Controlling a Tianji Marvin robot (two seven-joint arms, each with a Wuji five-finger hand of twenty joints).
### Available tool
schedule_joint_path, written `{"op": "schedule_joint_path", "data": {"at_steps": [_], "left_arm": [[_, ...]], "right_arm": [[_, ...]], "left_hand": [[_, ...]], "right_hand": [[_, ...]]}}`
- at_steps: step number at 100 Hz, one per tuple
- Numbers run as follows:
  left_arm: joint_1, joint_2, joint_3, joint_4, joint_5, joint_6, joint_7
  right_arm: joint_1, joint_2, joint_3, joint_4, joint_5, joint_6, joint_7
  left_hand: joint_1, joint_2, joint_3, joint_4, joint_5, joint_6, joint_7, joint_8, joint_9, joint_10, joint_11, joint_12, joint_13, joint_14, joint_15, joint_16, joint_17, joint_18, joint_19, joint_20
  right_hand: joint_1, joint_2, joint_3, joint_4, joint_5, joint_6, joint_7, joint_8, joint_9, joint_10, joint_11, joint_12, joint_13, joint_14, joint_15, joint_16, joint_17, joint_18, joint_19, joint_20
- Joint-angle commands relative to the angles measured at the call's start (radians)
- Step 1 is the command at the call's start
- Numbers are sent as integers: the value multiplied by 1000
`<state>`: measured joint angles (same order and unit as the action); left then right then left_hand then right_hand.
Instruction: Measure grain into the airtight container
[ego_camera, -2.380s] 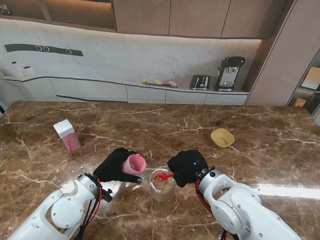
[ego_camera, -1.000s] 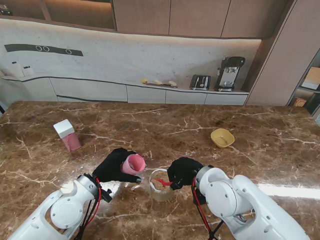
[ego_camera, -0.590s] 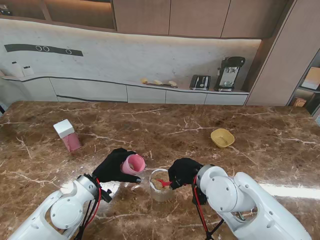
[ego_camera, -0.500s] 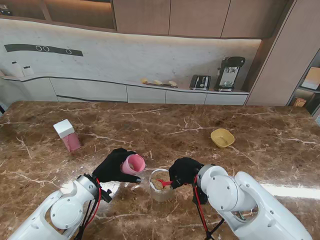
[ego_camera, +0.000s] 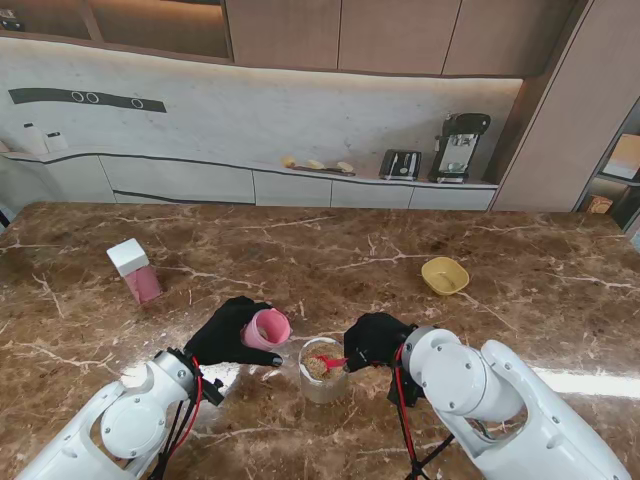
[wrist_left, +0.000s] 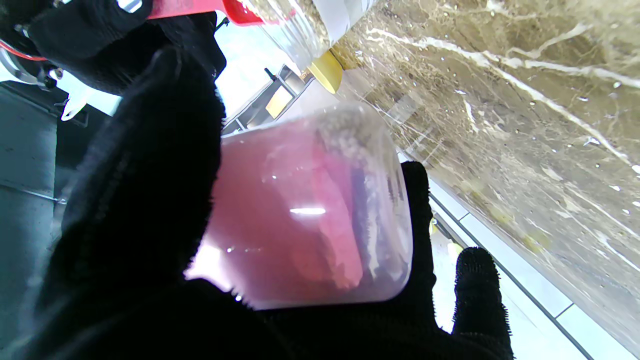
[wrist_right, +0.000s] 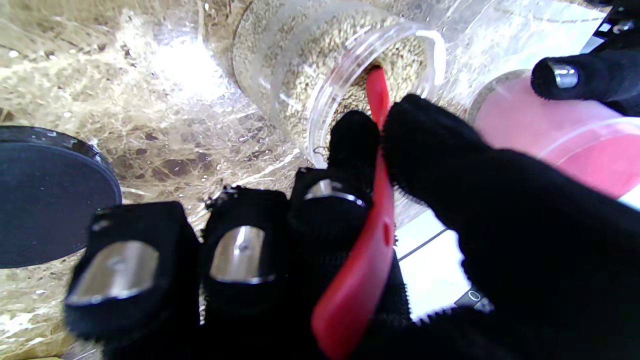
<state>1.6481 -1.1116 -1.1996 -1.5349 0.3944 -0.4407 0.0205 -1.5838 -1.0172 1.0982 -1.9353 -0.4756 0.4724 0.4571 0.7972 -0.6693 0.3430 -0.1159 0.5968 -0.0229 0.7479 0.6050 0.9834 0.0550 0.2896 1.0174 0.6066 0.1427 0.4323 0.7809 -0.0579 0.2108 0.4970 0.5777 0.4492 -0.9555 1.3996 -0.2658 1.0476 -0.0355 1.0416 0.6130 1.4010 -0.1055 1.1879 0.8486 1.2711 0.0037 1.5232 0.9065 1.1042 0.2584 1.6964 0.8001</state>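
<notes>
1. Jar: clear, part-filled with grain, nearest me at table centre.
2. Right hand: pinches red scoop, bowl in the grain.
3. Left hand: grips tilted pink container, just left of jar.

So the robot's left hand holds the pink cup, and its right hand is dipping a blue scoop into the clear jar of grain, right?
Nearly: the scoop is red, not blue, as the right wrist view shows. The left hand does hold the pink cup, and the right hand dips the scoop into the clear jar of grain.
</notes>
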Motion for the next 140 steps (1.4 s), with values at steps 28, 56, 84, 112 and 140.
{"op": "schedule_joint_path", "data": {"at_steps": [28, 56, 84, 112, 140], "left_arm": [[3, -2, 2, 4, 6, -1, 1], [-1, -1, 5, 5, 6, -1, -2], [-3, 0, 7, 6, 11, 0, -6], [-8, 1, 14, 7, 10, 1, -10], [-18, 1, 27, 14, 8, 2, -13]], "right_arm": [[-17, -4, 29, -4, 74, 47, 12], [-27, 2, 58, -20, 102, 67, 39], [-43, 3, 93, -40, 148, 95, 48], [-58, 1, 122, -58, 201, 123, 46], [-85, -8, 158, -83, 235, 122, 22]], "left_hand": [[105, 195, 293, -42, 179, -256, 145, 20, 104, -103, 28, 18, -19, -22, -34, -6, -19, -4, -24, 5], [104, 195, 295, -42, 181, -255, 146, 20, 105, -102, 28, 18, -17, -20, -34, -6, -19, -4, -24, 5], [106, 194, 297, -42, 181, -256, 147, 21, 104, -103, 27, 19, -19, -20, -34, -6, -19, -4, -23, 6], [108, 193, 297, -42, 182, -259, 149, 22, 104, -106, 26, 18, -20, -21, -34, -6, -19, -3, -23, 6], [108, 192, 299, -42, 183, -267, 150, 22, 105, -111, 25, 16, -20, -22, -34, -6, -19, -4, -24, 5]], "right_hand": [[56, 5, 139, 73, 53, -67, 65, 14, 49, 3, 41, -4, 44, -25, 48, 32, 46, 22, 85, -24], [56, 11, 135, 76, 53, -66, 66, 14, 49, 5, 40, -5, 44, -25, 48, 31, 46, 23, 85, -25], [58, 16, 130, 80, 50, -64, 65, 16, 49, 5, 40, -5, 44, -25, 48, 31, 45, 24, 83, -27], [60, 20, 125, 85, 47, -59, 65, 18, 49, 6, 38, -6, 44, -24, 48, 31, 45, 24, 83, -27], [61, 23, 121, 87, 44, -54, 65, 22, 49, 7, 37, -6, 44, -23, 47, 30, 44, 26, 82, -28]]}}
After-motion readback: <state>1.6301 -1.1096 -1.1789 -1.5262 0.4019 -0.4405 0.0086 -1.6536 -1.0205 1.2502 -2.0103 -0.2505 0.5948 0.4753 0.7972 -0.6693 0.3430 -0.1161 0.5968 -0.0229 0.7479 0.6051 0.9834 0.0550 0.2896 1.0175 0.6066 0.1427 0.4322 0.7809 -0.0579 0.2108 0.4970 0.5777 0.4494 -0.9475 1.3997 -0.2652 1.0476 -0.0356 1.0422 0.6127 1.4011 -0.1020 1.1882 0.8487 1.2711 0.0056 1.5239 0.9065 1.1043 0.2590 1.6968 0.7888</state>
